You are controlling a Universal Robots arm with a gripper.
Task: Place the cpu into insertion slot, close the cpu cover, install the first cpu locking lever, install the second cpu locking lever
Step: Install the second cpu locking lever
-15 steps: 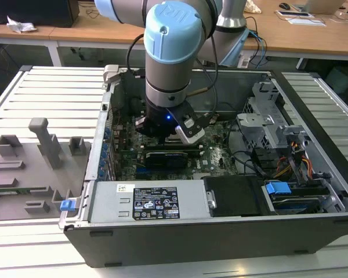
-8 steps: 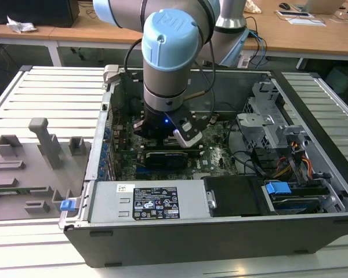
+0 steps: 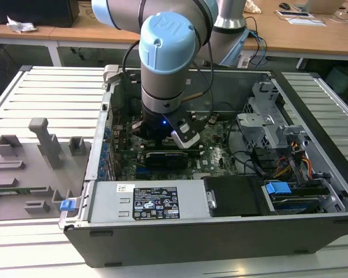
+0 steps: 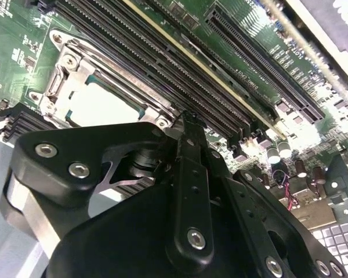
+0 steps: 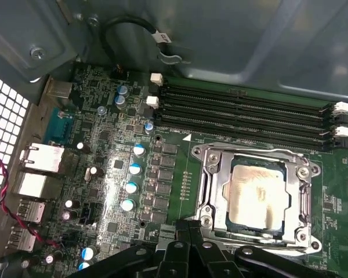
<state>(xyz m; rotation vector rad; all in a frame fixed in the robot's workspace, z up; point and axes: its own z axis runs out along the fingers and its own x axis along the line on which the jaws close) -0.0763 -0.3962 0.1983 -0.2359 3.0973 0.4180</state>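
The black gripper point(image 5: 191, 255) fills the first wrist view's lower edge, fingers together and holding nothing. Just beyond, at right of centre, the cpu point(image 5: 256, 194) sits in the insertion slot point(image 5: 217, 223) under the closed cpu cover point(image 5: 211, 174). Judging by this, only locking levers remain.

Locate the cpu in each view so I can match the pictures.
Exterior view: I cannot make it out; the arm stands over that part of the board.
First wrist view: the cpu sits in the insertion slot, framed by silver metal.
Second wrist view: the cpu lies just beyond the tool's black body.
Shared landmark: the long black memory slots run beside the socket.
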